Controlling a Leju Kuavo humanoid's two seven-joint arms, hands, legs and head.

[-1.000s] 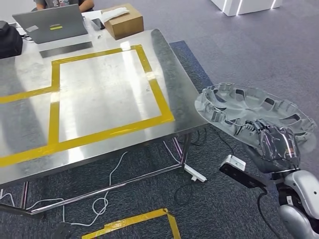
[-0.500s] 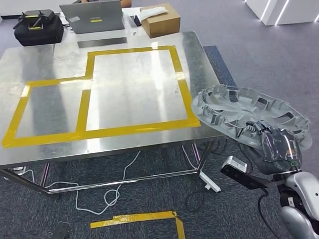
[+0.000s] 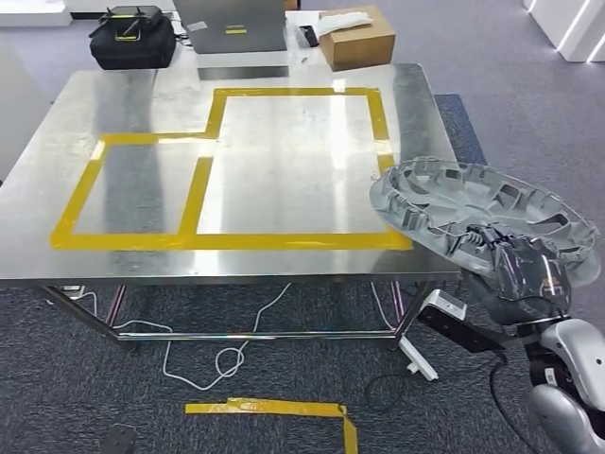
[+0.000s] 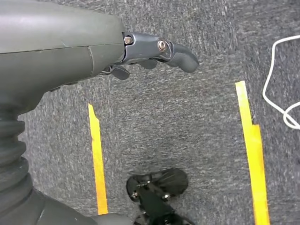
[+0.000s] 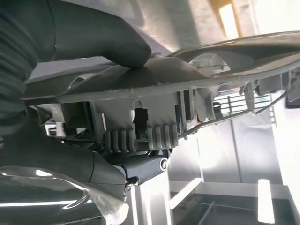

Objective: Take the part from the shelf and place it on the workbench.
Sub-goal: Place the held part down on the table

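One grip at the rim carries the whole part (image 3: 485,213), a broad grey wheel cover: the right hand (image 3: 525,274) has its fingers (image 5: 141,168) on top of the edge and the thumb underneath. It hangs tilted in the air, overlapping the bench's (image 3: 143,265) near right corner. Held so far off centre, it could pivot and slip out, or catch the bench edge. Beside the floor tape (image 4: 97,159), the left hand (image 4: 63,47) hangs with fingers loosely extended, holding nothing.

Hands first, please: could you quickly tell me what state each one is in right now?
Left hand: open, holding nothing, hanging over the carpet.
Right hand: holding the hubcap by its rim.
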